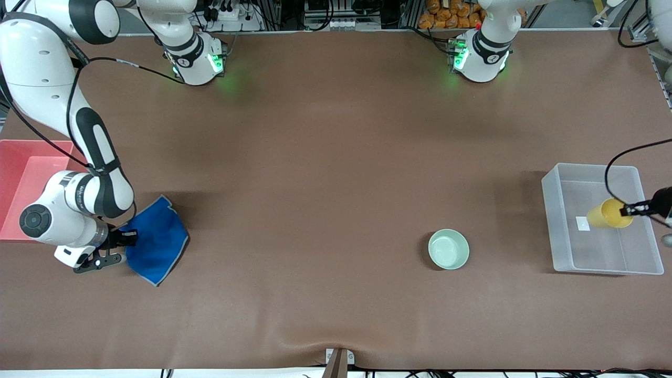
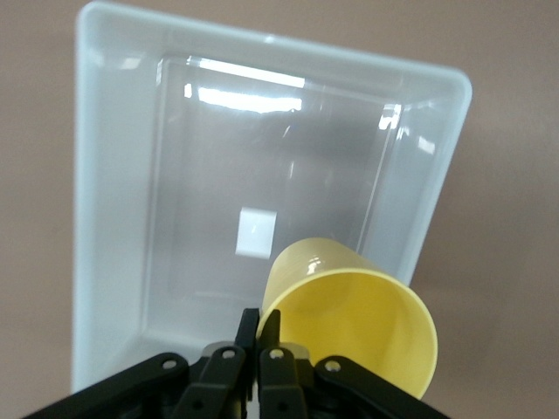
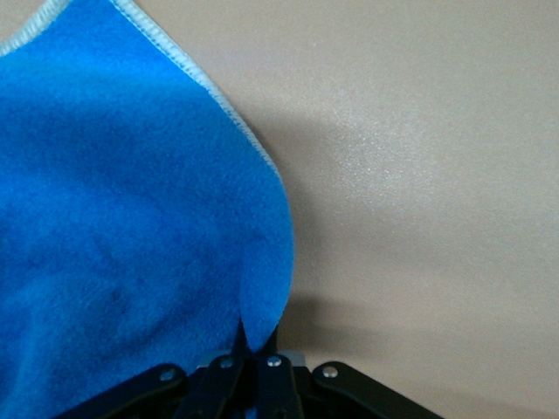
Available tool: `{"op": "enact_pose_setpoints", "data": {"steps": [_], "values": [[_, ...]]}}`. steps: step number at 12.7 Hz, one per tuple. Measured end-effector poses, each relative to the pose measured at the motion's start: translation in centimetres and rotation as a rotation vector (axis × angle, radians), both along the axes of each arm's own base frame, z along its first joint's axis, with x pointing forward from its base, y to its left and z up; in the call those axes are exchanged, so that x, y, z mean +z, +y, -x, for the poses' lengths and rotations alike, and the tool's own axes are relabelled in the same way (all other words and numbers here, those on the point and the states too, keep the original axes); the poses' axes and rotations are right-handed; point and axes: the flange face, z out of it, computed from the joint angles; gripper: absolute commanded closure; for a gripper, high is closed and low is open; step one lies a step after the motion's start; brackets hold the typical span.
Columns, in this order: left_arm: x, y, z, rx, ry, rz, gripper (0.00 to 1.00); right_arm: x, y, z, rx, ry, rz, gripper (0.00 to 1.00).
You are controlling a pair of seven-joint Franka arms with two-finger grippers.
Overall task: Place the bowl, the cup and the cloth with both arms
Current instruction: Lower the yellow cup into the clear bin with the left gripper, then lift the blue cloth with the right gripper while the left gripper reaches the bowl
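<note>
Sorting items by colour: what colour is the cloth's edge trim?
Pale grey, edging the soft bright blue square cloth; clearest in the right wrist view.

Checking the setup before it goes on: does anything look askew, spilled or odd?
Nothing spilled or damaged. The cup hangs tilted in the shut left gripper over the clear bin. The cloth lies rumpled, one edge pinched by the right gripper. The bowl sits upright on the table.
</note>
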Motion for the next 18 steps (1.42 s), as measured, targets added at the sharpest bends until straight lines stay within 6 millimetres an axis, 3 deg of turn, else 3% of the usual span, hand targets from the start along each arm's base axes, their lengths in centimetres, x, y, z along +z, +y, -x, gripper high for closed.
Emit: {"op": "enact_pose_setpoints", "data": {"steps": [5,8,10,12,13,14,15,18], "values": [[-4.6,0.4,-1.6,0.006,-0.052,-0.013,1.00,0.3,1.2,0.0,0.001,0.019,-0.026,1.00],[-7.3,0.6,-2.1,0.015,-0.074,-0.014,1.00,2.3,3.0,-0.3,0.024,0.046,-0.037,1.00],[-8.1,0.5,-2.2,0.021,-0.076,-0.008,1.00,3.8,3.9,-0.2,0.032,0.063,-0.041,1.00],[-8.4,0.6,-2.4,0.022,-0.086,-0.010,1.00,4.5,3.2,0.4,0.006,0.105,-0.060,1.00],[-8.6,0.6,-2.5,0.023,-0.101,-0.014,0.92,4.8,2.2,0.9,-0.014,0.132,-0.069,1.00],[-8.9,0.6,-2.7,0.022,-0.111,-0.018,0.73,5.4,1.0,1.5,-0.035,0.161,-0.077,1.00],[-9.1,0.6,-2.7,0.022,-0.114,-0.019,0.60,6.3,0.1,2.1,-0.052,0.190,-0.087,1.00],[-9.0,0.5,-2.9,0.019,-0.121,-0.021,0.41,8.8,-1.1,3.8,-0.083,0.282,-0.118,1.00]]}}
